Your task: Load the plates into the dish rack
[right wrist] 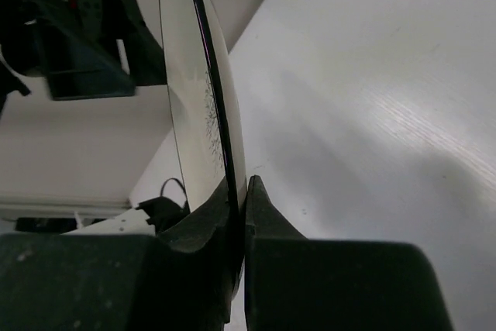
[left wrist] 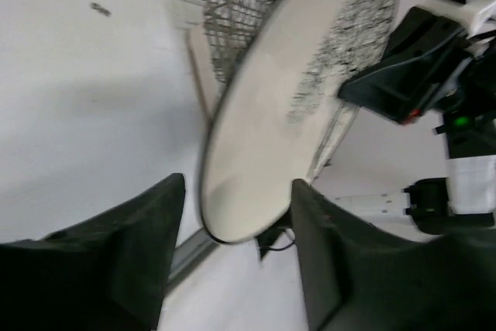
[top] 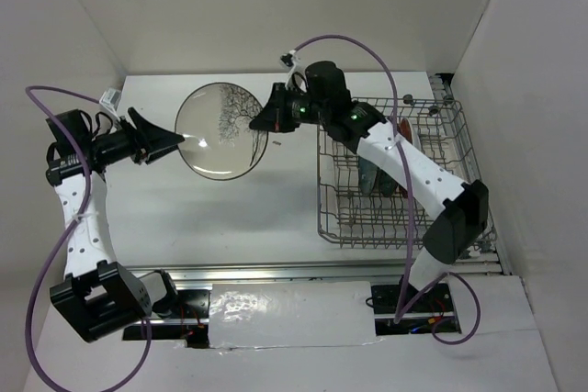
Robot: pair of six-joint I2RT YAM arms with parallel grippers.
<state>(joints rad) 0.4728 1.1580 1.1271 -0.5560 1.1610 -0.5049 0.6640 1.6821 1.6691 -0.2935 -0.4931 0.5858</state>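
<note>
Cream plate [top: 223,130] hangs left of the dish rack [top: 363,238], rim pinched by the right gripper [top: 266,121], likely to carry it over, the left gripper [top: 184,141] standing open round the opposite edge.

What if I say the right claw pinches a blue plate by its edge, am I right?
Not blue. The right gripper pinches a cream plate with a dark branch drawing by its edge; the top view shows it.

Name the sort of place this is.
Likely a lab test cell, not a kitchen: bare white walls enclose the table, the left arm and right arm are bolted at its edge, and a dish rack and cream plate are the props.
</note>
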